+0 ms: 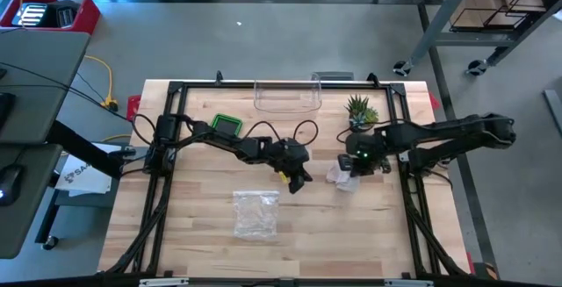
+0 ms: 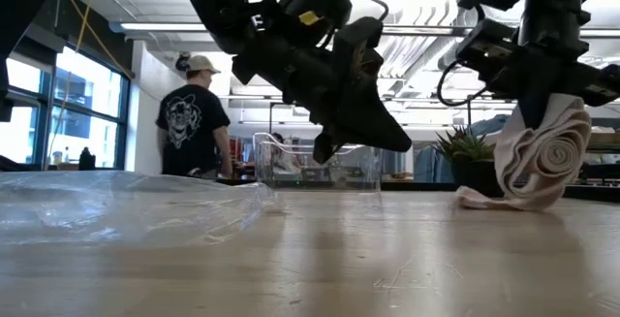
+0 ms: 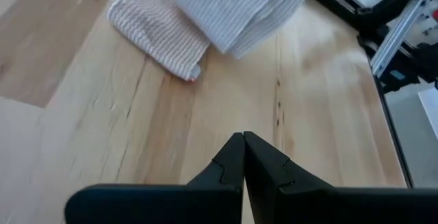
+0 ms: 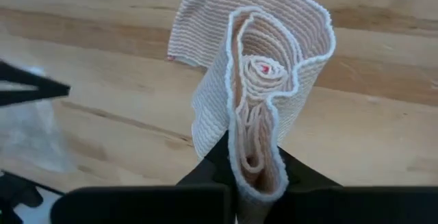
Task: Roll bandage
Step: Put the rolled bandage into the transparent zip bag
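The right gripper (image 4: 254, 172) is clamped on the bandage (image 4: 256, 94), its two fingers pinching the lower edge of the loosely wound roll, whose spiral end rises above the jaws while a loose tail trails from it onto the wooden table (image 1: 351, 226). The left gripper (image 3: 243, 157) hovers above the table with its jaws pressed together and nothing between them; the bandage lies well ahead of its tips. A clear plastic bag (image 1: 255, 212) rests nearby.
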Action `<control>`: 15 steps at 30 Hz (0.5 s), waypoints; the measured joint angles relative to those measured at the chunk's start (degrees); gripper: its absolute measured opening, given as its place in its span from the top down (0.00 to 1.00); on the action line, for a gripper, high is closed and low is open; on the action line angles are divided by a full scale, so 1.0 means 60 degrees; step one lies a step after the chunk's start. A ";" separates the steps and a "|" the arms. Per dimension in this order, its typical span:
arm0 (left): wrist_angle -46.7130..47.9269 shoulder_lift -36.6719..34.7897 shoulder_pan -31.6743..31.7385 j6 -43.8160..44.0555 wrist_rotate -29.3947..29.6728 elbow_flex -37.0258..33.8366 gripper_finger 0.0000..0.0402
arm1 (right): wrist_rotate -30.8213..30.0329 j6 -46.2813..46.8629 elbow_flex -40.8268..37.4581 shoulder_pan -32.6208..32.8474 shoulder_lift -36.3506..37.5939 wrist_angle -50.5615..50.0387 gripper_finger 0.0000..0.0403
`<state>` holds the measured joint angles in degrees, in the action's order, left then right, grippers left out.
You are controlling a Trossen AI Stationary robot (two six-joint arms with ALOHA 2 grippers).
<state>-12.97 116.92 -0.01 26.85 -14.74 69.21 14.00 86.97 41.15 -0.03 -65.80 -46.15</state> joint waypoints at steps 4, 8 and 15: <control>-0.0265 0.0000 -0.0076 -0.0094 0.0000 0.0000 1.00 | 0.0029 0.0366 0.0000 0.0000 -0.0207 0.0010 0.98; -0.0335 0.0000 -0.0208 -0.0288 0.0018 0.0004 1.00 | 0.0171 0.0589 0.0000 -0.0004 -0.0488 0.0358 0.99; -0.0692 -0.0004 -0.0174 -0.0302 -0.0540 0.0004 1.00 | 0.0306 0.0823 0.0000 -0.0398 -0.0724 0.1240 0.97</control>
<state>-17.13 116.90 -1.06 25.04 -17.98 69.23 15.84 91.90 41.15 -2.42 -70.15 -38.71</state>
